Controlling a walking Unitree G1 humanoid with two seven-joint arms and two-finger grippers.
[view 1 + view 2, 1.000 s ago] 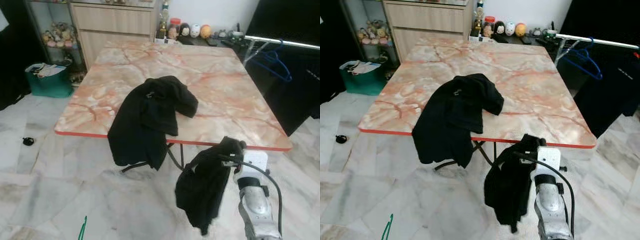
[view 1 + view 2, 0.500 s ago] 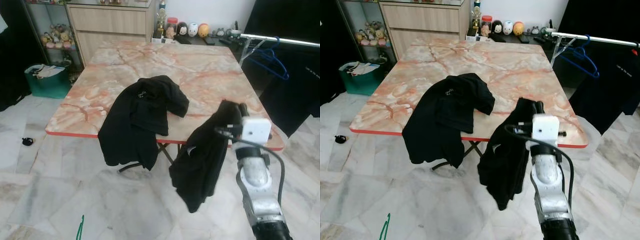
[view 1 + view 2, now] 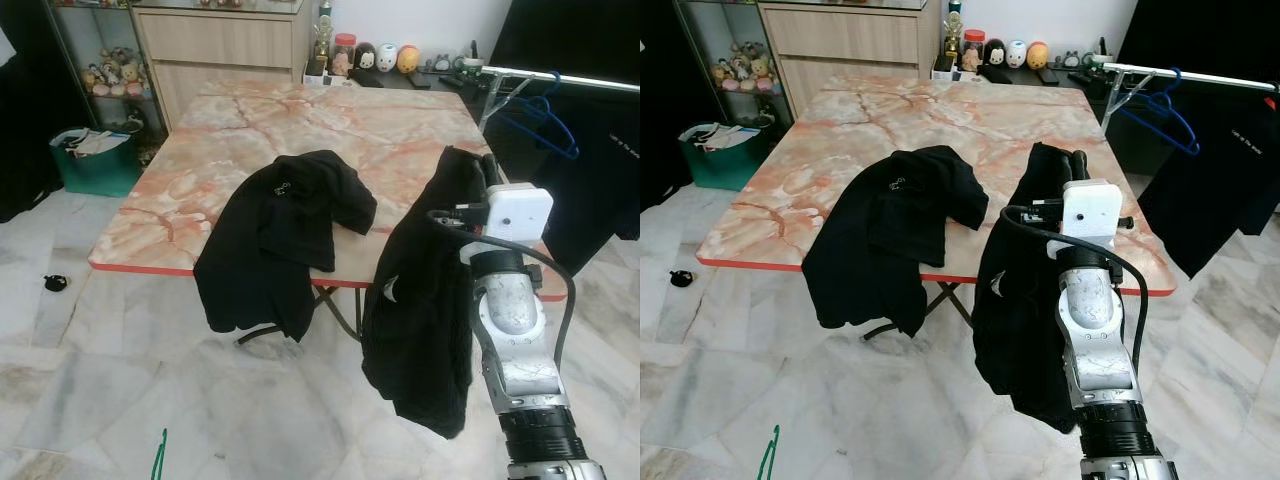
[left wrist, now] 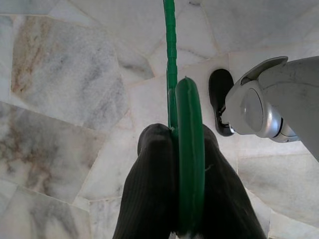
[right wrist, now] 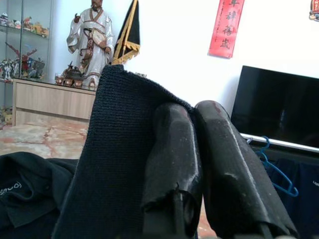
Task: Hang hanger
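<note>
The right gripper [image 5: 192, 164] has its jaws pressed together on the top edge of a black garment [image 3: 425, 300], a ribbed knit fabric that shows its fine weave in the right wrist view. The garment hangs limp from the raised silver arm, in front of the near right corner of the surface [image 3: 400, 130], its lower end dangling above the floor.

The left gripper [image 4: 179, 199] has its jaws pinched on a green hanger [image 4: 187, 149], smooth rounded plastic, with a thin straight bar running away from the fingers [image 4: 149, 184] over the marble floor [image 4: 65, 94]. In the left eye view the tip of the green hanger shows low at the left over the floor.

The surface is a square top of pink-orange marble pattern with a red rim. A second black garment [image 3: 285, 225] lies crumpled on it and spills over its near edge.

To the right stands a metal clothes rail [image 3: 570, 80] with a blue hanger [image 3: 545, 120] on it and dark clothing hung beside. On the floor to the left sits a teal bin [image 3: 95, 165] holding white papers or cloth. Beyond the surface is a wooden cabinet [image 3: 225, 50], and small round figurines [image 3: 385, 60] line a shelf.
</note>
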